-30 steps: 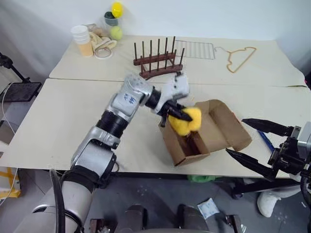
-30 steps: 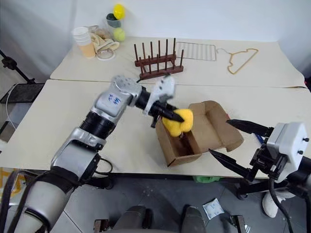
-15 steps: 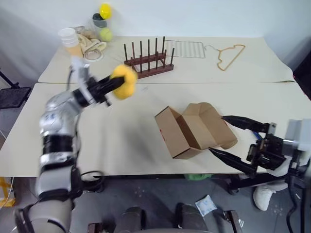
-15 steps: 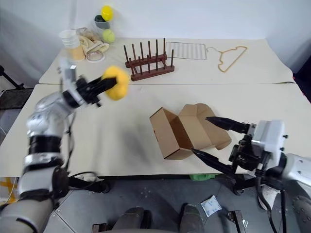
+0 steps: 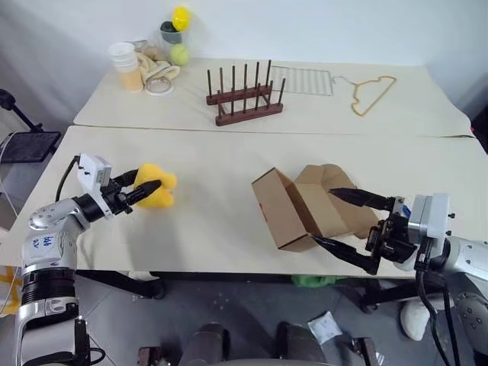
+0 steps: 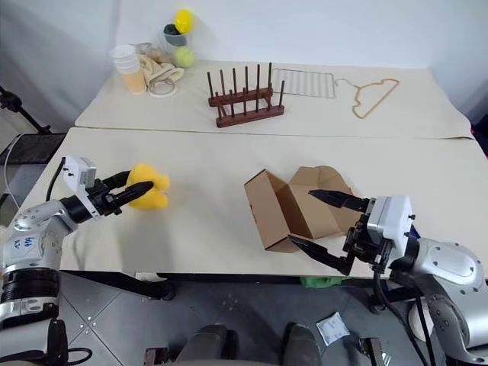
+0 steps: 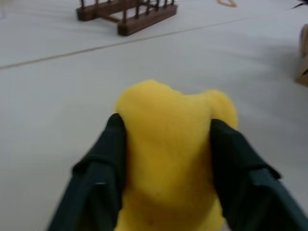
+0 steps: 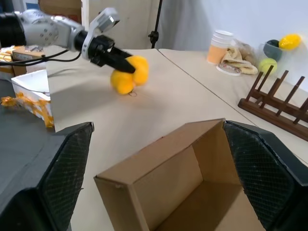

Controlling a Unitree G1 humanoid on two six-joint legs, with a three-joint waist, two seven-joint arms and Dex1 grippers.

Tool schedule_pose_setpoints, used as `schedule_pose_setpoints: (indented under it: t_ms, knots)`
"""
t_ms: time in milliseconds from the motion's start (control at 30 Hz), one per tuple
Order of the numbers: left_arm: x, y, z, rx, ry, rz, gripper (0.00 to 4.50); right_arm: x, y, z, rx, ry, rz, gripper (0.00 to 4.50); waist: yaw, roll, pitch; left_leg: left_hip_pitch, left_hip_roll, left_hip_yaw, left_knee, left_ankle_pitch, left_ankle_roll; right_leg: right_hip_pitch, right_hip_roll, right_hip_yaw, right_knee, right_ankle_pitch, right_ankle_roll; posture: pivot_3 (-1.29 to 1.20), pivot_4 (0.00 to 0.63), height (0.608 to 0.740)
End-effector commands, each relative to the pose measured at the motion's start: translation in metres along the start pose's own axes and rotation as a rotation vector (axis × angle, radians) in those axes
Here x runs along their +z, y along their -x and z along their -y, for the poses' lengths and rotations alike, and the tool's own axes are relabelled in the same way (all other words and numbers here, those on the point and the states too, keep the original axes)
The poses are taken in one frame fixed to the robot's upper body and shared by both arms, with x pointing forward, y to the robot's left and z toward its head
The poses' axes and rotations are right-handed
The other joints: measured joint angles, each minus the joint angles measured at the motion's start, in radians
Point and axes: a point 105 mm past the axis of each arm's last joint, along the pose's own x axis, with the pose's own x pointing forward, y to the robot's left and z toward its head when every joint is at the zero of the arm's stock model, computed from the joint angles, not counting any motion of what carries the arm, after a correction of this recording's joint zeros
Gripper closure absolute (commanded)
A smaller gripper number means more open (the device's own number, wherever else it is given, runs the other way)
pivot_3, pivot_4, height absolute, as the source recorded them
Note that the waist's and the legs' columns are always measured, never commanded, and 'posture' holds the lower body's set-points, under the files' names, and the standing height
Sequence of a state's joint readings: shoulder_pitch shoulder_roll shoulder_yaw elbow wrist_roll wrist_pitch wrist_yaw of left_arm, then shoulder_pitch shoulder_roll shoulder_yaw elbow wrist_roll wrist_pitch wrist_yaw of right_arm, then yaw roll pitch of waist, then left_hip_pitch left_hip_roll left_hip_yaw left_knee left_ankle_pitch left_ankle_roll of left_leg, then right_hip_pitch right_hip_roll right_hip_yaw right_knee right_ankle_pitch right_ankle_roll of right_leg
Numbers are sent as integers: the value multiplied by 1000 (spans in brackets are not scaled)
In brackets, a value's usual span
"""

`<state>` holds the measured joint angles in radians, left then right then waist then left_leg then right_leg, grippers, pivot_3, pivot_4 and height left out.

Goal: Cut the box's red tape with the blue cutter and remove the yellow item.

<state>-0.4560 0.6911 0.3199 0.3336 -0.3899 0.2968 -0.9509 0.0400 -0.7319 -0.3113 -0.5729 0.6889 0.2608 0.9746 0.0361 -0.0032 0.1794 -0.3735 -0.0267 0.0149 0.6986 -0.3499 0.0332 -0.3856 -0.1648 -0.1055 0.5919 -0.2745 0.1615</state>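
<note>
The yellow item (image 5: 156, 191), a lumpy soft toy, is held low over the table's left part. My left gripper (image 5: 149, 178) points level at it, its fingers spread in a V on either side of the toy and touching it (image 7: 168, 144). The box (image 5: 301, 207) lies open and empty at the centre right, its flaps folded out. My right gripper (image 5: 320, 214) is open, with one finger over the box's flaps and the other along its near side. The red tape is out of view and the blue cutter is partly hidden behind my right gripper.
On the far table stand a wooden peg rack (image 5: 244, 95), a wire grid (image 5: 303, 78), a hanger (image 5: 374, 93), stacked cups (image 5: 126, 65), a yellow ball (image 5: 181, 17) and a tennis ball (image 5: 180, 53). The table's front edge (image 5: 191, 267) runs just below both grippers.
My left arm swung the yellow item out of the box, leftward and down towards the table, and its fingers have spread. My right gripper has closed in on the box.
</note>
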Motion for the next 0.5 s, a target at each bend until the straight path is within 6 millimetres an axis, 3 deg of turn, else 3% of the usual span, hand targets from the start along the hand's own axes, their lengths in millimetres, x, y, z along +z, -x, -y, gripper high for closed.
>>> schedule_pose_setpoints:
  t_ms: [33,67,200,267,367,500]
  knots:
    - [36,19,2,-46,-70,72,671,6,13,9,-17,47,-8,0,-10,0,0,0,1,0,-1,0,0,0,0,0,0,0,0,0,150,740]
    - [39,26,2,-59,-70,61,403,6,15,12,-20,48,-11,0,-12,0,0,1,2,0,-1,0,0,0,0,0,0,0,0,0,150,740]
    - [39,36,-3,-41,-119,19,403,5,19,19,-29,47,-13,0,-14,0,0,3,4,4,-2,-1,-1,0,0,0,0,0,0,0,150,740]
    - [32,37,2,-60,-149,-28,42,1,21,22,-33,53,-24,0,-14,0,0,3,4,4,-2,-1,-1,0,0,0,0,0,0,0,150,740]
    - [26,60,-3,-30,-278,-99,18,5,24,23,-39,23,-29,0,-13,0,0,3,5,5,-2,-2,0,-1,0,0,-1,0,0,0,150,740]
    - [17,87,3,-46,-223,-128,18,4,28,17,-10,56,-66,0,-13,0,0,2,6,9,-3,-4,0,-5,0,0,0,0,0,0,150,740]
